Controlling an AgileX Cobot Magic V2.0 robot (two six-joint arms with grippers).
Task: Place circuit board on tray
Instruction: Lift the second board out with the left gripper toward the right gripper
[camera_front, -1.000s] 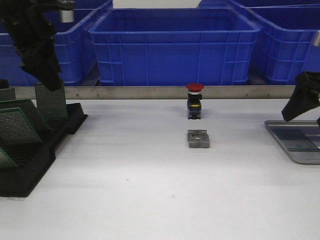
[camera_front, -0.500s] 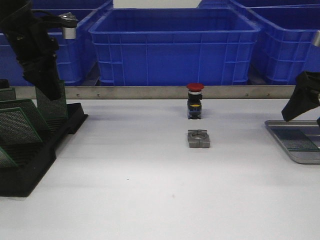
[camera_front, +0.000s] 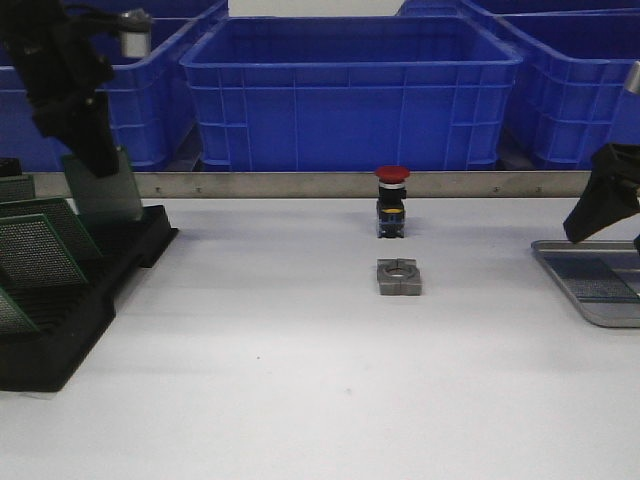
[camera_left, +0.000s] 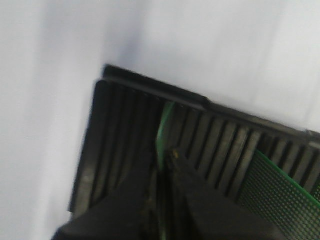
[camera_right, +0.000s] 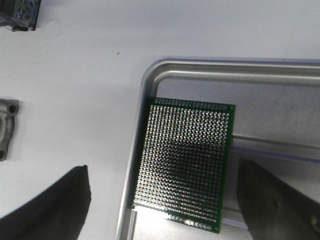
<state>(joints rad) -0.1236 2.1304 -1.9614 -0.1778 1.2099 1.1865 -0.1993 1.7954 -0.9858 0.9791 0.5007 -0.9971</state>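
Left end effector (camera_left: 162, 172) pinches circuit board (camera_front: 100, 185) (edge-on) | above rack (camera_front: 70, 300) | tray (camera_right: 225, 75) far right

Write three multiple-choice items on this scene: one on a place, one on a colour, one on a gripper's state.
1. Where does the flat circuit board lie?
A. in the tray
B. in a blue bin
C. beside the push button

2. What colour is the push button cap?
A. green
B. red
C. yellow

3. What is the left gripper doing?
A. hanging open above the tray
B. shut on a board at the black rack
C. resting on the metal block

Key: 1 A, it lies inside the rim; 2 B, red cap; 3 B, fingers pinch the green edge.
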